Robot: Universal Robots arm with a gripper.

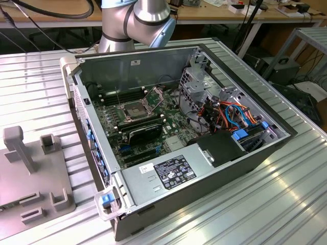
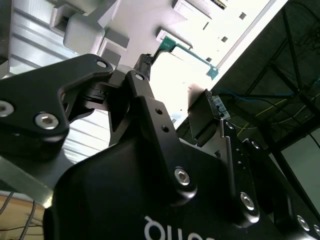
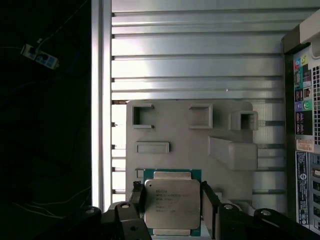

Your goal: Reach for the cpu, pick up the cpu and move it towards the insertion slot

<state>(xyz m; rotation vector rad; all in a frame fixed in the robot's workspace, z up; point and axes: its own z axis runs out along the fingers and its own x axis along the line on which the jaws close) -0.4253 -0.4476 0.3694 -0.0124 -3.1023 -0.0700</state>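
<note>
Clamped by the gripper point(image 3: 172, 199) on 2 opposite edges: the cpu point(image 3: 172, 206), flat and label-up in the first wrist view, hanging well above the grey fixture tray point(image 3: 185, 145). Seen edge-on as a green strip in the second wrist view, between the black fingers point(image 2: 144, 62). Judged as carried, not resting.

Over in the exterior view, just left of centre inside the open computer case point(image 1: 240, 168): the insertion slot point(image 1: 134, 109), dark centre bare, retention plate point(image 1: 153, 95) tipped up behind it. Same tray at the lower left of that frame, well apart from the socket.

Plenty to go wrong from here. Thin edges, so little purchase: could slip or tilt under a quick swing. Could clip the case wall or the raised plate on the way in. Could bend socket contacts if brought in tilted or off-square.
</note>
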